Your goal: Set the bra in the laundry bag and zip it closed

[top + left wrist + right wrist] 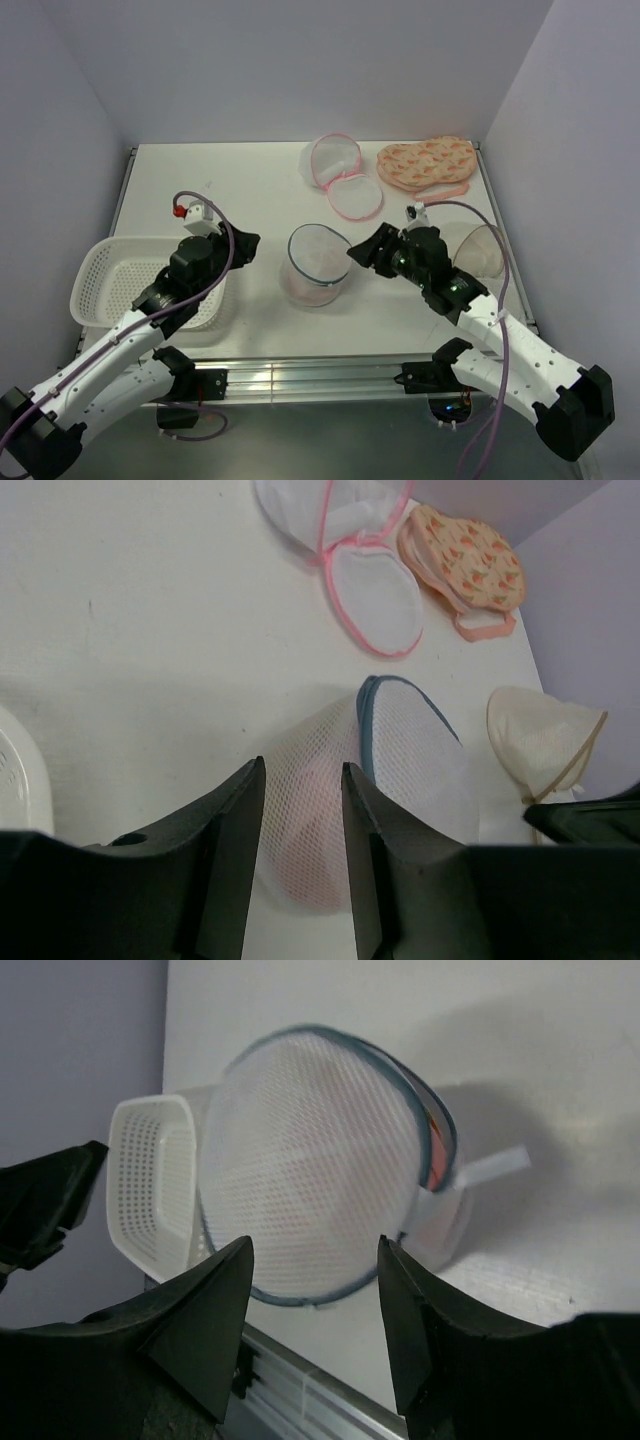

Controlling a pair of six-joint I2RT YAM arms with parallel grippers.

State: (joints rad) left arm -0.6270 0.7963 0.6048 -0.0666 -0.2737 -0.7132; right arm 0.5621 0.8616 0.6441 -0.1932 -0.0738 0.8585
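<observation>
Black and white, the left arm (130, 345) reaches up from the lower left of the overhead view and the right arm (500, 330) from the lower right. The left jaws stand open with nothing between them. They are over the counter (230, 180), just right of a white plastic basket (100, 285) and a little apart from the laundry bag (318, 265). In the left wrist view the bag shows beyond their gap. The right jaws are also open and empty, their tips just beside the bag's right edge.

The laundry bag sits at the middle of the counter, between the two sets of jaws. Its white mesh domes are edged with a grey rim, and something pink shows through the mesh. In the right wrist view the two halves of the rim stand slightly apart at the right side, with a strip of orange-red in the gap. Whether the zip is closed elsewhere I cannot tell.

At the right of the overhead frame, just behind the right arm, lies a cream mesh cup (480, 250). Farther back, at upper centre, a pink-rimmed mesh bag (340, 175) lies opened out. Just right of it is a peach patterned padded piece (425, 163), near the far right corner.
</observation>
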